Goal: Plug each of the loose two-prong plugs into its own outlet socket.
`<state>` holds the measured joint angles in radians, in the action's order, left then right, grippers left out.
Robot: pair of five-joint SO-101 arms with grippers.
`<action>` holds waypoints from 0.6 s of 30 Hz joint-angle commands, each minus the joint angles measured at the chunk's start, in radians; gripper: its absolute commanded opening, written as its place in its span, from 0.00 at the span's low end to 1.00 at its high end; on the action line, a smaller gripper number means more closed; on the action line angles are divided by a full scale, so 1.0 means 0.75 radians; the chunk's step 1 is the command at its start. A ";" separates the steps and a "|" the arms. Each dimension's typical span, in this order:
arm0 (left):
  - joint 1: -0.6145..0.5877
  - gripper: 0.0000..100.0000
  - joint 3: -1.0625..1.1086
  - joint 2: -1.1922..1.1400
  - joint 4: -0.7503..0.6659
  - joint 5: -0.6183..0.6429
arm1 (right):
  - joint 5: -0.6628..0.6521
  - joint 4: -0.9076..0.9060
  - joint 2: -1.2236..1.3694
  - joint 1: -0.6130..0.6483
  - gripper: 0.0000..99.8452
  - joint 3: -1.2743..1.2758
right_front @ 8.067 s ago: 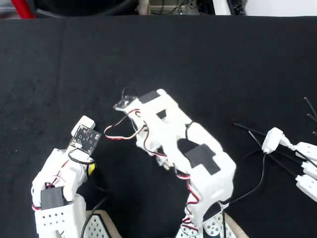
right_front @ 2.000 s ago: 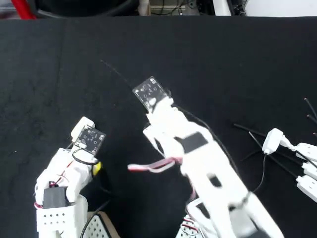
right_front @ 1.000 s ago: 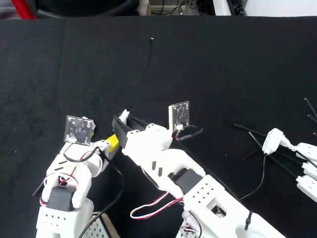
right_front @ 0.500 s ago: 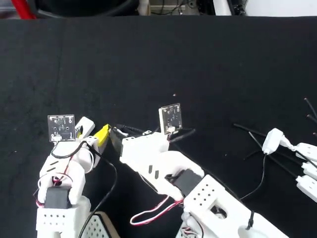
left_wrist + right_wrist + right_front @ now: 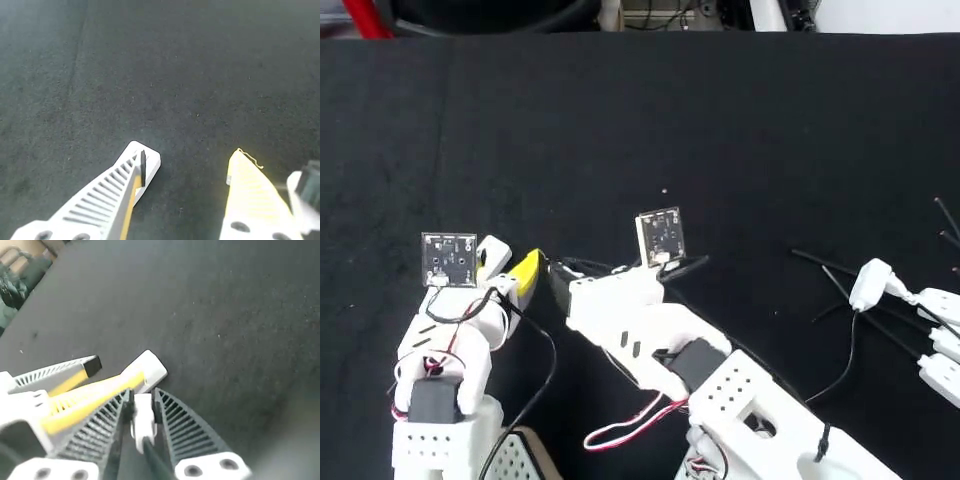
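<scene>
Robotics lab bench: black cloth-covered table (image 5: 740,110), two white plastic robot arms (image 5: 650,320) with small square bare circuit boards (image 5: 660,237), loose red-and-white wiring (image 5: 625,424); dark equipment clutter (image 5: 720,12) behind far edge.

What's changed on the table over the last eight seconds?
The right gripper, jaws shut on a small white plug, swung from mid-table across to the left gripper, which turned at the wrist and now has its jaws open. The outlet sockets and the loose plug beside them stayed put.
</scene>
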<state>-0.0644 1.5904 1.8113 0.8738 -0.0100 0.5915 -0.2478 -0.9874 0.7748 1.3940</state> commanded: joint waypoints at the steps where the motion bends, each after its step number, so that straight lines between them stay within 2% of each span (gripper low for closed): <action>1: -0.024 0.28 -0.028 0.008 -0.059 -0.016 | -0.023 0.012 0.001 -0.027 0.01 -0.034; 4: -0.030 0.28 -0.026 0.008 -0.057 -0.055 | -0.088 0.014 0.085 -0.080 0.01 -0.066; 9: 0.024 0.28 -0.036 0.008 0.082 -0.227 | -0.117 0.016 0.398 -0.254 0.01 -0.271; 13: 0.159 0.28 -0.019 0.008 0.133 -0.346 | -0.125 0.016 0.588 -0.256 0.01 -0.402; 18: 0.189 0.28 0.011 0.008 0.127 -0.358 | -0.121 0.006 0.531 -0.274 0.01 -0.402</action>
<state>0.0568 1.6057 1.8113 0.9659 -0.2693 0.5117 -0.2478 -0.5531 0.5923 1.1439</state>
